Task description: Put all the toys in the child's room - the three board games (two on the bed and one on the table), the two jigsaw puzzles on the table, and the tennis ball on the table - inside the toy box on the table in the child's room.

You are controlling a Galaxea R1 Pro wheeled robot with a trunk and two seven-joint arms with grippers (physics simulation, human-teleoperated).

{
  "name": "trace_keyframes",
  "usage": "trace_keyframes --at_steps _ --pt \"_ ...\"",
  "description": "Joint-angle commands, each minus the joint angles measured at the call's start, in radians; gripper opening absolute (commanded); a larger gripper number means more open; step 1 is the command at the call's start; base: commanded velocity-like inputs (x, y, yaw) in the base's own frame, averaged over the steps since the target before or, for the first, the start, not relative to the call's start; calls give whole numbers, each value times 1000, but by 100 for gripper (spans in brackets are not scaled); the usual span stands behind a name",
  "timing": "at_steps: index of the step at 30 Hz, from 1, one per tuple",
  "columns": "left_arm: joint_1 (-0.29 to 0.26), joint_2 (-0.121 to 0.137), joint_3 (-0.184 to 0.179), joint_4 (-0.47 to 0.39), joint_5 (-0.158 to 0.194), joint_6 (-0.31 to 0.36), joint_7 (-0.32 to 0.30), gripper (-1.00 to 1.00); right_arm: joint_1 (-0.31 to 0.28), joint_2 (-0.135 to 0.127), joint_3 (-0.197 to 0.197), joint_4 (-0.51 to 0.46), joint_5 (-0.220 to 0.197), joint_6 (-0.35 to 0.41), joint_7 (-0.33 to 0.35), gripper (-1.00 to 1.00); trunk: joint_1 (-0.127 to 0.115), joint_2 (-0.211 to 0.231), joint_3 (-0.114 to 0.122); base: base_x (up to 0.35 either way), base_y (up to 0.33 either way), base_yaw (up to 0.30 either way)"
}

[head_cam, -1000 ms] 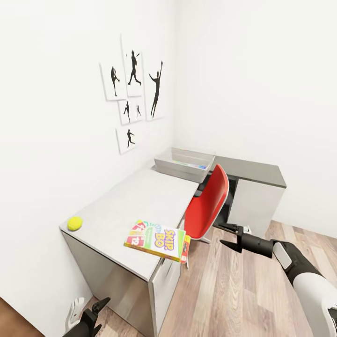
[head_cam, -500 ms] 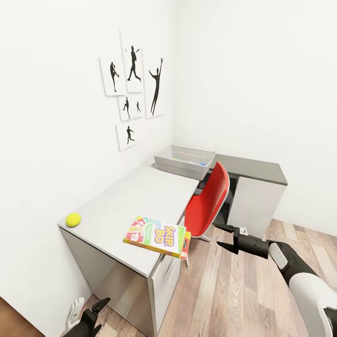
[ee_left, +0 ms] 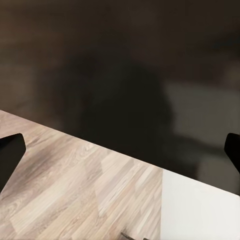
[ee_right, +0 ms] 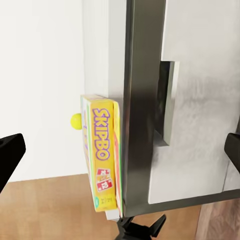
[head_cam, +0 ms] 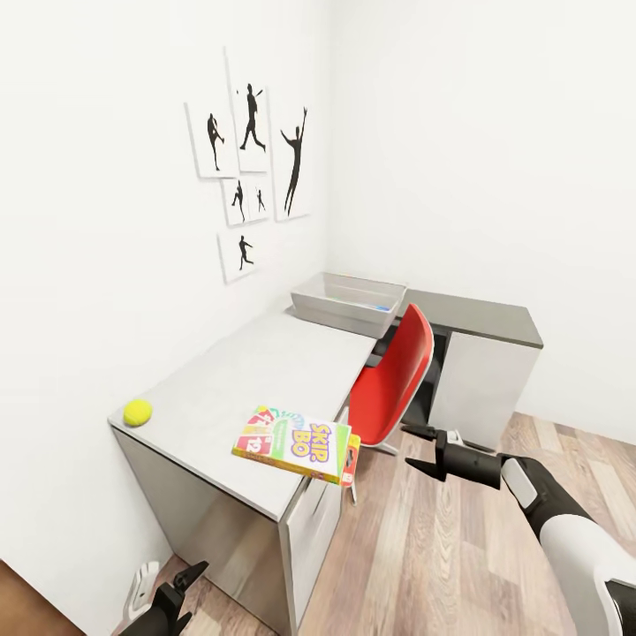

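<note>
Skip-Bo board game (head_cam: 296,444) lies low centre of frame, overhanging the worktop (head_cam: 265,371) near edge; tennis ball (head_cam: 137,412) left, toy box (head_cam: 347,304) at the far end, mid-frame. Right end effector (head_cam: 422,450) hangs wide and empty right of the box; left end effector (head_cam: 183,587), bottom left, also wide. Risk: a nudge from the approach could tip the overhanging box to the floor.

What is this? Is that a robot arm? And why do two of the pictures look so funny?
It's a pretend robot inside a computer world. The big picture comes from a camera on its head. The black claw is its right gripper, open and holding nothing. On the table lie a tennis ball, a Skip-Bo game poking over the edge, and a grey toy box at the far end. The funny pictures come from cameras on its wrists. One sees the game sideways, the other the wooden floor.
</note>
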Motion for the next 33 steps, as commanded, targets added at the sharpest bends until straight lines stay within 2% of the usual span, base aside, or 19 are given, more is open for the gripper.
trace_keyframes --at_steps 1,16,33 --pt "0 0 2 -1 4 6 -1 100 -1 3 -4 0 7 3 3 100 0 0 -1 0 0 0" --pt "0 0 2 -1 4 6 -1 100 -1 28 -4 0 6 3 -39 100 0 0 -1 0 0 0" --pt "0 0 2 0 4 6 -1 100 -1 35 -4 0 6 3 -50 100 0 0 -1 0 0 18"
